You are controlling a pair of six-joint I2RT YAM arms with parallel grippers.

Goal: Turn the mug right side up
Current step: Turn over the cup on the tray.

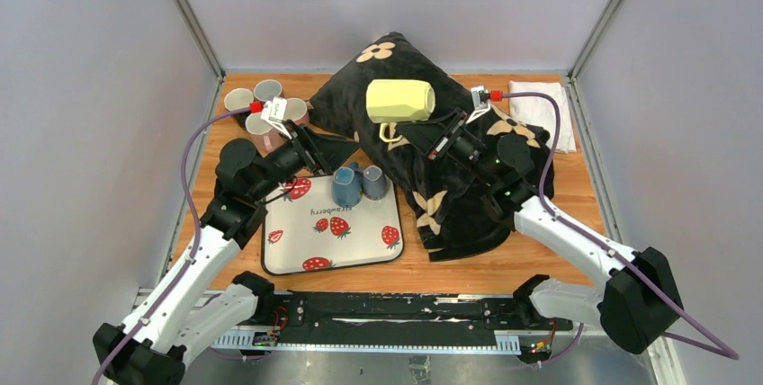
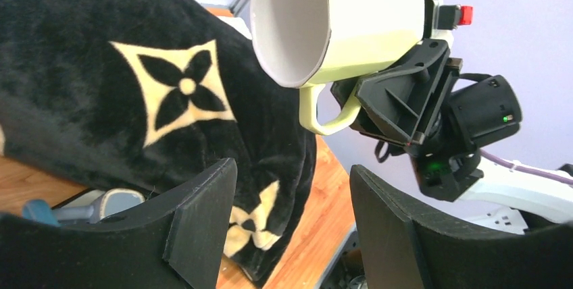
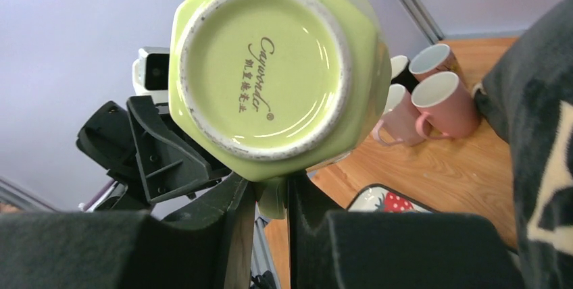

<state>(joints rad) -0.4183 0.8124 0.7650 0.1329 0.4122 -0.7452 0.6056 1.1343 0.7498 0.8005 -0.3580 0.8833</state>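
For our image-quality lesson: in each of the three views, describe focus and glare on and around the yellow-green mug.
Top external: even light, the mug sharp, no glare. Left wrist: its outer side nearly washed out; the left end effector's fingers dark and soft-edged. Right wrist: small glare spots on the glazed base, lettering readable; the right end effector's fingers blurred.

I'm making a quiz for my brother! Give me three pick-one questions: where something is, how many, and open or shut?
1. Where is the yellow mug? A in a sink; B in the air, in the right gripper; C on the floor.
2. Blue cups at the tray's far edge? A two; B four; C none.
3. The left gripper's jaws? A shut on the mug; B shut on a spoon; C open.
Answers: B, its jaws pinch the handle; A, two stand together; C, a gap shows between them.
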